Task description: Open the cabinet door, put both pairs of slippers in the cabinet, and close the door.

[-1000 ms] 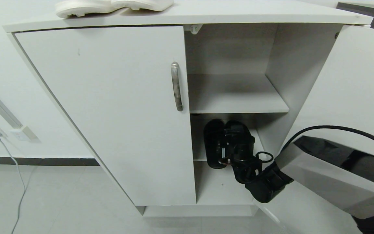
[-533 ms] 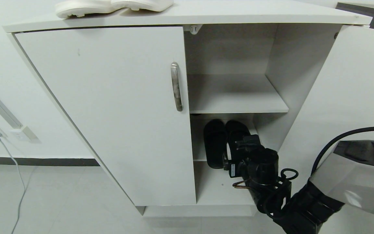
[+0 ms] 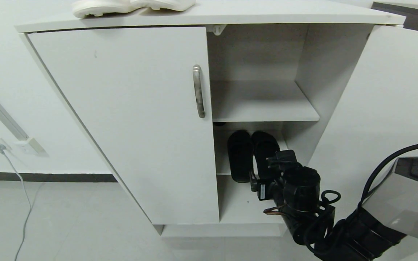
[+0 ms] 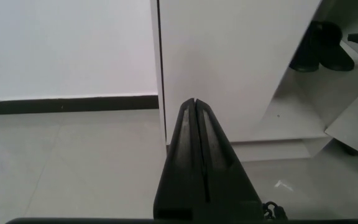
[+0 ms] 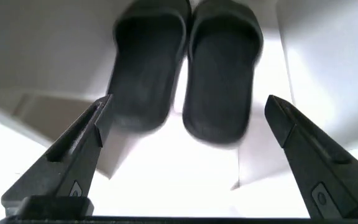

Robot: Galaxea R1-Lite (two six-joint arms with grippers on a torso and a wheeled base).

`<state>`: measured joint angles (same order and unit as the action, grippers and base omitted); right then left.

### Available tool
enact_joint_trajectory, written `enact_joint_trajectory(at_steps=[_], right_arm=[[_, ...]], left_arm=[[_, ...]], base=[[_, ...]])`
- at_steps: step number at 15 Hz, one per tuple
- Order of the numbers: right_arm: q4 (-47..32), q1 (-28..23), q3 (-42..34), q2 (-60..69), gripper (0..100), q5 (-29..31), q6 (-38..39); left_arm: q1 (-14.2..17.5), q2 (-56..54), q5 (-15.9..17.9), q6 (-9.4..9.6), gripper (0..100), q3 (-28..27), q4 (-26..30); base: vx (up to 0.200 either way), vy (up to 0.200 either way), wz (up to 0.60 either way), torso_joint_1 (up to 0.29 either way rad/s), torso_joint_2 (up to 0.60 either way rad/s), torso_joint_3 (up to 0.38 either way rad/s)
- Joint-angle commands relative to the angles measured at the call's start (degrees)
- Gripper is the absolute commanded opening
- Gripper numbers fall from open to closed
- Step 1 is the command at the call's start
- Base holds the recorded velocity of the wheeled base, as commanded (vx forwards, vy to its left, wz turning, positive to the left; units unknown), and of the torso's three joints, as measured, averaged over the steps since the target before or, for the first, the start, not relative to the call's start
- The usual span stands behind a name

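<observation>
sitting atop cabinet (image 3: 267,14), white slippers (image 3: 100,6), left door (image 3: 122,119) shut

Right hand (image 3: 270,170) released black slippers (image 3: 239,155), withdrew.

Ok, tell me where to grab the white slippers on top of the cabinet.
Take the near ends of the white slippers, which lie side by side at the front edge of the cabinet top. Come from the front, above the closed left door, left tool probably opened wide to span both.
</observation>
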<state>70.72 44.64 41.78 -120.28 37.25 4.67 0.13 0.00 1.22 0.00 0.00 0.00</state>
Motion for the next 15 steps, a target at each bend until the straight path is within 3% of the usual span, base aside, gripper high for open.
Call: enact_joint_trajectory(at_steps=[1, 2, 15], right_arm=[[0.0, 0.0, -0.1, 0.4, 100, 0.0, 0.0], [0.0, 0.0, -0.2, 0.4, 100, 0.0, 0.0], [2.6, 0.1, -2.8, 1.0, 100, 0.9, -0.2]], left_arm=[[0.0, 0.0, 0.0, 0.00, 0, 0.0, 0.0], [0.0, 0.0, 0.0, 0.00, 0, 0.0, 0.0], [0.0, 0.1, 0.0, 0.09, 0, 0.0, 0.0]], base=[[-0.200, 0.000, 0.00, -0.002, 0.00, 0.007], [-0.200, 0.000, 0.00, -0.002, 0.00, 0.002], [0.000, 0.000, 0.00, 0.000, 0.00, 0.000]])
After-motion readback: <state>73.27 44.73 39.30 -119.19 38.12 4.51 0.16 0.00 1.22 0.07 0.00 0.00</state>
